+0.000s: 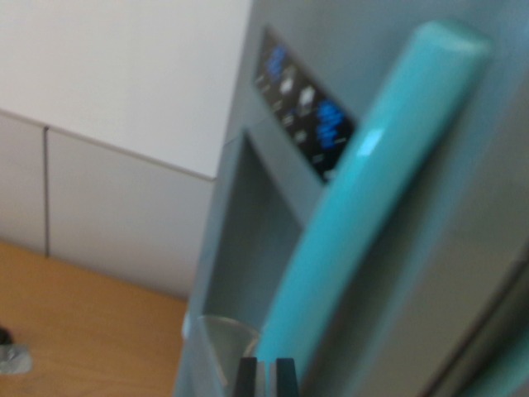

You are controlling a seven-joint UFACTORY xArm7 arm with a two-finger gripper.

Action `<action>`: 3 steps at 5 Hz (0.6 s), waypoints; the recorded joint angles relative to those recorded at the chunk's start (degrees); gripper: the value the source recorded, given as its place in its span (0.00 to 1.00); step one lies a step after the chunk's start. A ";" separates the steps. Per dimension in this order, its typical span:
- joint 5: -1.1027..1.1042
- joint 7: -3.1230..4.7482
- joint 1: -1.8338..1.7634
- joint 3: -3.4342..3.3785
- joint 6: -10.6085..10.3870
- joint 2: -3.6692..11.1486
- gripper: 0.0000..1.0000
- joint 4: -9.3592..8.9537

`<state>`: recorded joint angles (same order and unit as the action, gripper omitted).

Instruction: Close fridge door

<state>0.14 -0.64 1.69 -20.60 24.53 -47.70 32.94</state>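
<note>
Teal fridge handle (364, 207) blurred, jaws' dark tips close together at its base, grip unclear

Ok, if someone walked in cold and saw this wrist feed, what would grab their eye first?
The turquoise handle would: it sweeps diagonally across the grey fridge door from upper right down to bottom centre, where the dark tips of the gripper sit right at its lower end. Next is the dark control panel with blue lights near the top, above the recessed dispenser bay. The picture is blurred throughout.
</note>
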 joint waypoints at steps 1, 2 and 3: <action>0.00 0.00 0.00 0.00 0.00 0.00 1.00 0.00; 0.00 0.00 0.00 -0.24 -0.03 3.58 1.00 1.92; 0.00 0.00 0.00 -0.24 -0.03 3.58 1.00 1.92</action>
<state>0.14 -0.64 1.69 -20.85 24.50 -44.12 34.87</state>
